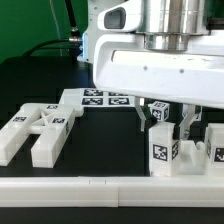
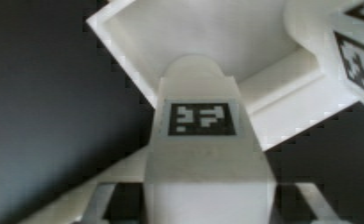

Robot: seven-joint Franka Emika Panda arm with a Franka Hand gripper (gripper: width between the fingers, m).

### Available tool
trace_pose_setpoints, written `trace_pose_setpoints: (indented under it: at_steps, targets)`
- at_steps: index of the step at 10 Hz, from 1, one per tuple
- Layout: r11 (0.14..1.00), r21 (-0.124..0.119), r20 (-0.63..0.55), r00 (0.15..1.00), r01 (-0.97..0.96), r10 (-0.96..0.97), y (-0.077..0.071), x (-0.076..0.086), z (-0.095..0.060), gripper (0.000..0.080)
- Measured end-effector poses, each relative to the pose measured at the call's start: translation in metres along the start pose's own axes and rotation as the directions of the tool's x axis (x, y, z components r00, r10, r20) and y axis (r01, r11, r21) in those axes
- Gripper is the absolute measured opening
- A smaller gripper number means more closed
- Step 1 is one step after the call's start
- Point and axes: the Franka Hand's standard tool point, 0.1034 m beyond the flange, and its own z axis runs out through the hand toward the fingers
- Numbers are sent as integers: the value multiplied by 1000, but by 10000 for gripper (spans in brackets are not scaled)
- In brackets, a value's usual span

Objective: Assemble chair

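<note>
In the wrist view a long white chair block (image 2: 204,150) with a black-and-white tag on its face runs between my gripper's (image 2: 204,196) two fingers (image 2: 118,196), which are shut against its sides. Past its far end lies a flat white chair piece (image 2: 250,55), and another tagged part (image 2: 353,60) sits beside that. In the exterior view the gripper (image 1: 187,128) reaches down at the exterior view's right, with its fingers on either side of an upright tagged block's top. The spot where the fingers grip is mostly hidden there.
Joined white chair parts (image 1: 35,130) with tags lie at the exterior view's left. The marker board (image 1: 100,98) lies further back. A long plain white rail (image 1: 90,190) runs along the front. The arm's big white body (image 1: 150,60) covers the upper middle.
</note>
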Motion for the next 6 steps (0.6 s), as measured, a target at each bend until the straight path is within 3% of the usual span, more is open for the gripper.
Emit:
trace_pose_setpoints:
  at_steps: [3,6]
  targets:
    - [939,-6,4,939,-344,344,0,0,0,289]
    - [857,-15,4,857,-515,515,1,0,-1,290]
